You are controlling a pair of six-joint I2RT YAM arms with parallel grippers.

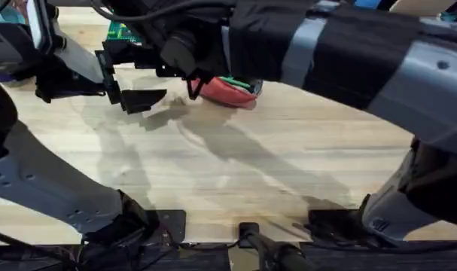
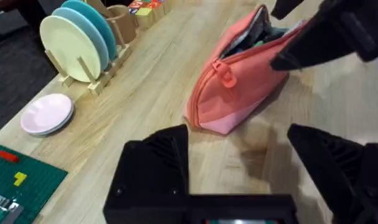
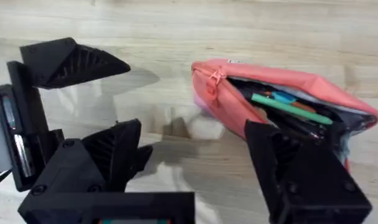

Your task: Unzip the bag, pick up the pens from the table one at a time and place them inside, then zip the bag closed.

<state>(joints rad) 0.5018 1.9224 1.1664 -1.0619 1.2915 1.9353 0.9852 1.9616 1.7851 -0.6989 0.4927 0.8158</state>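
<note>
I am a two-armed robot at a light wooden table [image 1: 273, 158], and both my arms reach toward the far middle of it, where the coral-pink bag [image 1: 230, 92] stands upright on its base. The bag is unzipped: in my right wrist view its mouth gapes along the top, and a green pen [image 3: 291, 107] lies lengthwise inside among other dark and coloured items. I cannot tell how many pens are in there, and I see no loose pen on the bare wood around it.

My right gripper [image 3: 195, 165] hangs above and beside the bag's zipper-pull end with its black fingers spread wide, holding nothing. One finger sits at the pouch's mouth and the other stands off over bare table. I judge it is placed there because it has access straight down into the opening, the pose for dropping a pen in.

My left gripper [image 2: 269, 158] waits just beside the bag's closed end, fingers also wide apart and empty, pointed at the zipper pull tab [image 2: 225, 73] where the zip track stops. I judge it sits there to brace the soft fabric or take the tab, since the pouch would slide or fold if one hand pulled alone.

Off to the side in my left wrist view stand a wooden rack of plates [image 2: 76, 43], a stack of pale pink plates [image 2: 47, 114] and a green mat [image 2: 17, 180], all well apart from the bag.

If no pens remain outside, I judge zipping shut is what is left.
</note>
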